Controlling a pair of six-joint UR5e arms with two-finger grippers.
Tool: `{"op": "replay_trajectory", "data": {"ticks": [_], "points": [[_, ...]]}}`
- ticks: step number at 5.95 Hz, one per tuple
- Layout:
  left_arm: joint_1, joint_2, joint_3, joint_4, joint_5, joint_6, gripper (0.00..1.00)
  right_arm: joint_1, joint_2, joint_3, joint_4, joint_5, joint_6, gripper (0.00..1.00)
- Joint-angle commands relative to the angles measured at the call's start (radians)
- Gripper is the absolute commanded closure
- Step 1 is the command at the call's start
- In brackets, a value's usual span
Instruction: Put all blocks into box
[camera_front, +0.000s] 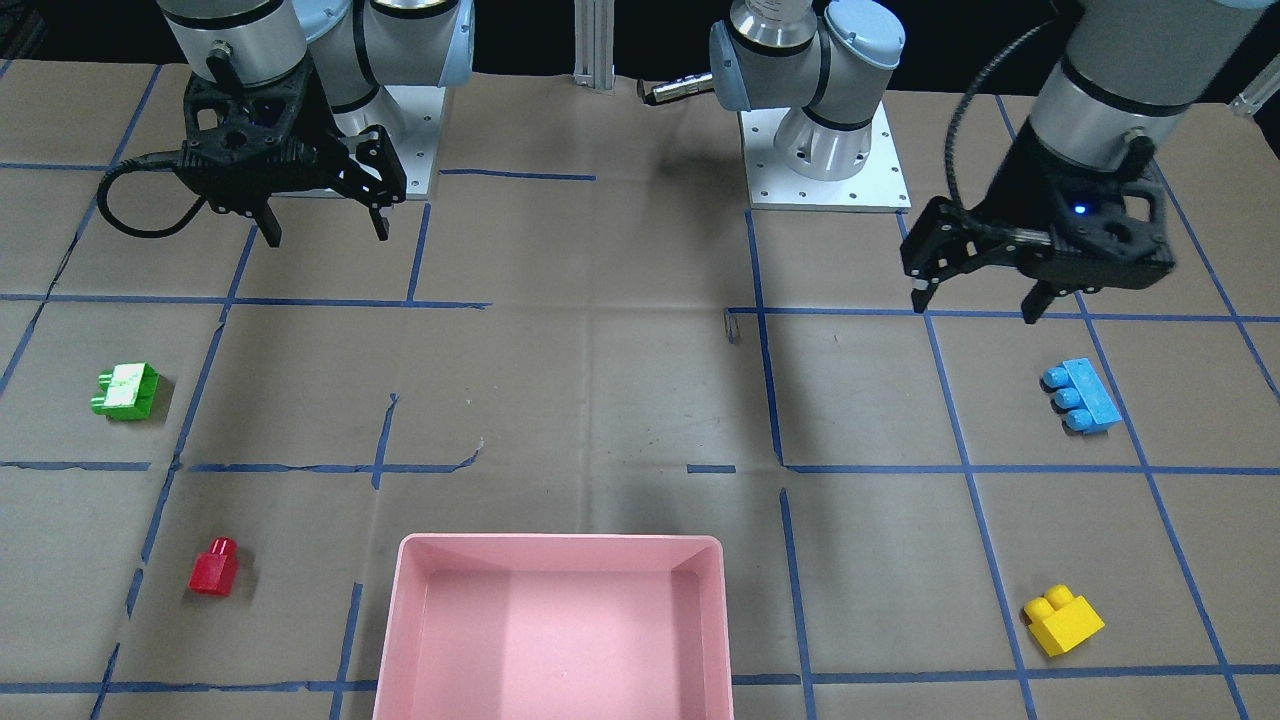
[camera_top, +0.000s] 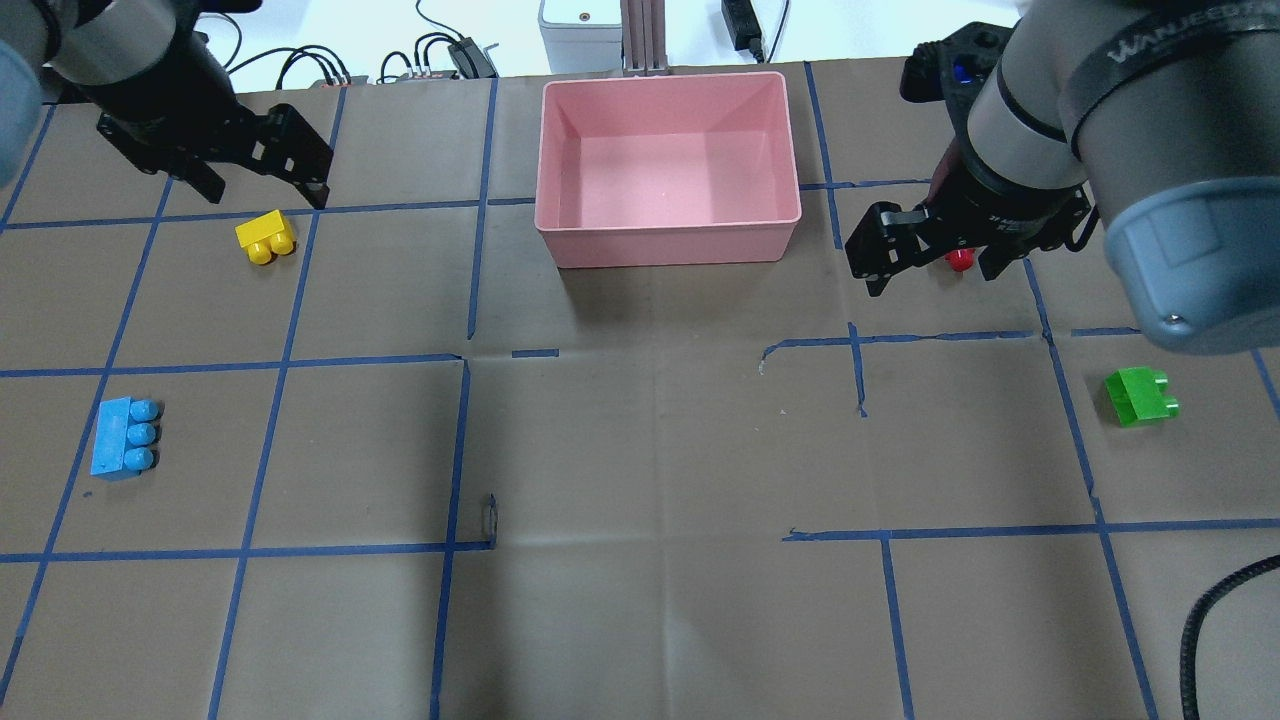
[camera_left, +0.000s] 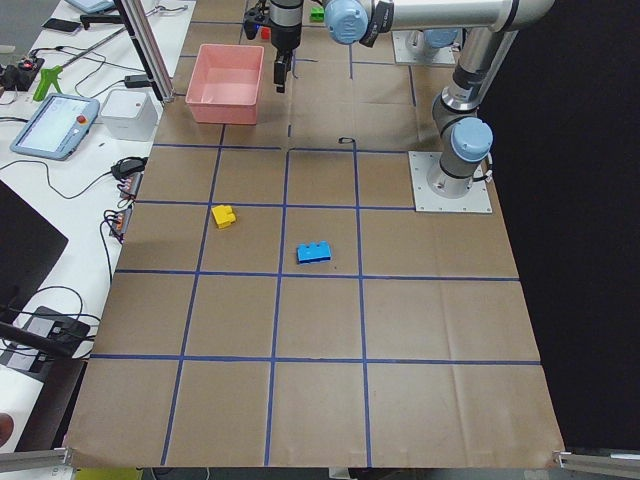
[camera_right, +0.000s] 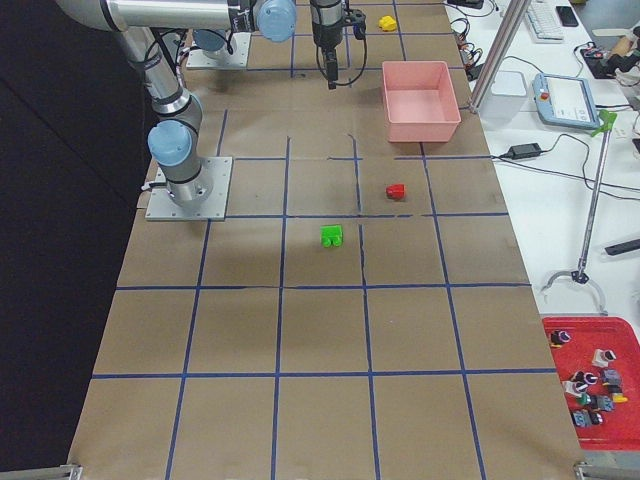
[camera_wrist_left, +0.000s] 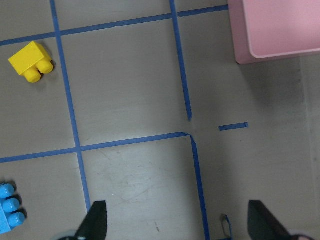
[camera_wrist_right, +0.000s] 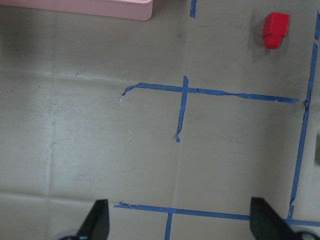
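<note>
left hand (camera_front: 978, 303), right hand (camera_front: 326, 234) wide, empty, raised, likely for clear view; blocks (camera_front: 125, 390) scattered on tabletop (camera_front: 600, 400); box (camera_front: 560, 541) empty.

The table (camera_left: 440, 330) is covered in brown paper, marked into squares by blue tape (camera_left: 400, 277). Along 1 long side runs a white bench (camera_right: 540, 260) with a teach pendant (camera_left: 55, 127), a small white box (camera_left: 128, 112) and an aluminium post (camera_left: 143, 50). A red bin (camera_right: 628, 335) of small parts sits on that same side. Beyond the opposite side all is black. Light comes from above, with soft shadows on the paper.
</note>
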Motion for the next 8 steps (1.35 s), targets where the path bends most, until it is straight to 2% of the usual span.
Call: {"op": "replay_trajectory", "data": {"ticks": [1, 2, 4, 5, 7, 8], "points": [[0.268, -0.024, -0.003, 0.000, -0.010, 0.246, 0.01, 0.000, 0.002, 0.000, 0.000, 0.000, -0.002, 0.00], [0.406, -0.043, -0.011, 0.001, -0.008, 0.329, 0.01, -0.006, 0.002, 0.002, -0.004, -0.002, -0.017, 0.00], [0.533, -0.072, -0.052, 0.033, -0.005, 0.352, 0.01, -0.076, 0.002, 0.003, -0.005, -0.002, -0.130, 0.00], [0.539, -0.071, -0.075, 0.032, -0.008, 0.338, 0.01, -0.197, 0.001, 0.003, 0.010, -0.002, -0.211, 0.00], [0.542, -0.071, -0.217, 0.184, -0.005, 0.319, 0.01, -0.462, 0.001, 0.028, 0.000, -0.002, -0.508, 0.00], [0.544, -0.102, -0.277, 0.298, -0.004, 0.307, 0.01, -0.556, 0.005, 0.070, -0.023, -0.002, -0.524, 0.00]]}}
